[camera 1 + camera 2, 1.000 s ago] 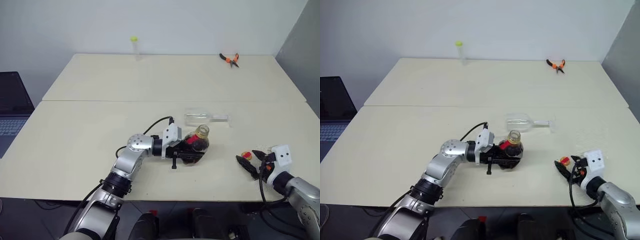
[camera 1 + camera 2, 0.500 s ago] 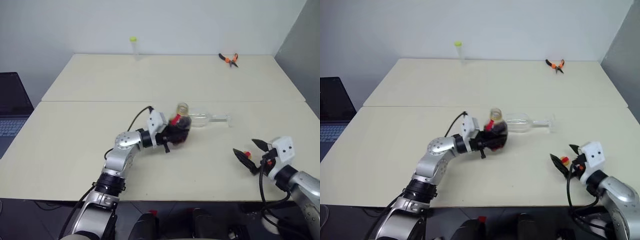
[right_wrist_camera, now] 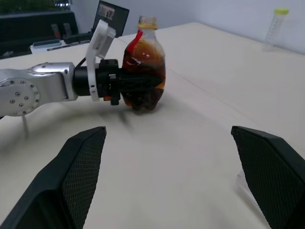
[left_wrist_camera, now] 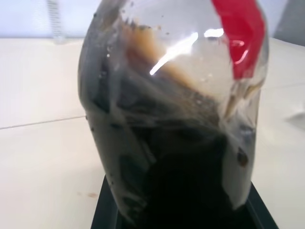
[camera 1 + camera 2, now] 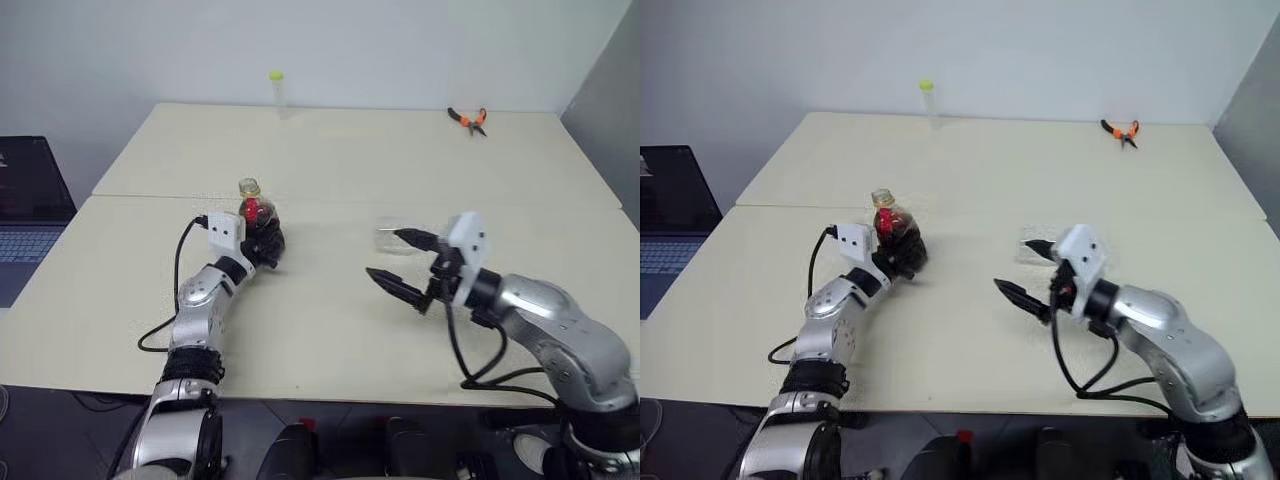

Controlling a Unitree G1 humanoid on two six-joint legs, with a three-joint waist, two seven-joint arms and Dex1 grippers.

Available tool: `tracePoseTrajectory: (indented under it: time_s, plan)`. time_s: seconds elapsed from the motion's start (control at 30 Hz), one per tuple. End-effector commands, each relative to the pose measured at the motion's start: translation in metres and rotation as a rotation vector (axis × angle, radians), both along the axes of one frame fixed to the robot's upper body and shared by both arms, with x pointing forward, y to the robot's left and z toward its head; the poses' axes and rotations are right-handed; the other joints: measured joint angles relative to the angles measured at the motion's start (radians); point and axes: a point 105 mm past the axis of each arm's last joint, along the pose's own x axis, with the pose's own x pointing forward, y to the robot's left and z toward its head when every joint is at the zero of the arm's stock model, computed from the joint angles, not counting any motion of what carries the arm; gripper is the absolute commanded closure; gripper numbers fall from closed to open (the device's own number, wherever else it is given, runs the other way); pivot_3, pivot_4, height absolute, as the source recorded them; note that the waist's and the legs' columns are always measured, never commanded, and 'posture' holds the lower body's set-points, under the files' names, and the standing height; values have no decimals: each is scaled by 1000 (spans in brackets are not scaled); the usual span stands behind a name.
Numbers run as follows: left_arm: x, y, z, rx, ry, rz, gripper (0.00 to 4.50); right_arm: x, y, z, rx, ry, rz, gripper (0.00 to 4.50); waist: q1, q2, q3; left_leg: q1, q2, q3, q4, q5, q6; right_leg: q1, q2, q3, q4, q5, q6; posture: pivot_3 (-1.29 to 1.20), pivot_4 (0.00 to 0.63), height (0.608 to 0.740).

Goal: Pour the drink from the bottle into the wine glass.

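Observation:
The bottle [image 5: 254,211] stands upright on the left part of the near table, its mouth uncapped, a red label at its neck. The dark drink [image 4: 181,181] fills its lower body. My left gripper [image 5: 266,242] is shut on the bottle's lower body, reaching in from the near side. The wine glass [image 5: 386,237] lies on its side near the table's middle, partly hidden behind my right gripper [image 5: 383,252]. That gripper hovers just in front of the glass, open, with nothing between its fingers [image 3: 71,176], which point toward the bottle.
A tall thin tube with a yellow-green cap [image 5: 276,90] stands at the far edge. Orange-handled pliers [image 5: 467,118] lie at the far right. A laptop [image 5: 25,200] sits off the table's left side. A seam [image 5: 450,205] joins the two tables.
My left gripper carried the bottle from the table's middle to the left and farther away, keeping it upright. My right gripper rose and swung left from the near right edge to the glass.

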Motion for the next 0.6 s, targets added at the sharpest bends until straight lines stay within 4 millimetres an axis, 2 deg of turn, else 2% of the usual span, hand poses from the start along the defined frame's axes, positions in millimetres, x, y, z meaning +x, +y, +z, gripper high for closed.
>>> tracePoseTrajectory:
  time_s: [0.03, 0.1, 0.2, 0.4, 0.6]
  plan:
    - [12, 15, 16, 5, -75, 79, 3655, 5, 11, 5, -14, -60, 23, 0, 0, 0, 0, 0, 0, 0, 0, 0, 0, 0, 0, 0, 0, 0, 0, 0, 150, 740]
    - [20, 20, 21, 41, -89, 124, 3655, 4, 21, 4, -17, -66, 62, 0, -1, 0, 0, 0, 0, 1, 0, 2, -3, -1, 0, 1, 0, 0, 0, 0, 150, 740]
    - [26, 23, 25, 69, -102, 157, 3655, 2, 26, 3, -20, -69, 86, 0, -6, 0, 0, -1, 0, 0, 0, 2, -3, -1, 0, 0, 0, 0, 0, 0, 150, 740]
    - [28, 31, 14, 92, -78, 209, 3655, -1, 27, 0, -35, -67, 98, 0, -9, 0, 0, -1, 0, 1, -1, 2, -3, -1, 0, 0, 0, 0, 0, 0, 150, 740]
    - [22, 25, -2, 73, -54, 190, 1640, -2, 27, -2, -46, -68, 100, 0, -11, -1, 0, 0, 0, 0, -1, 2, -3, -1, 0, 0, 1, 0, 0, 0, 150, 740]
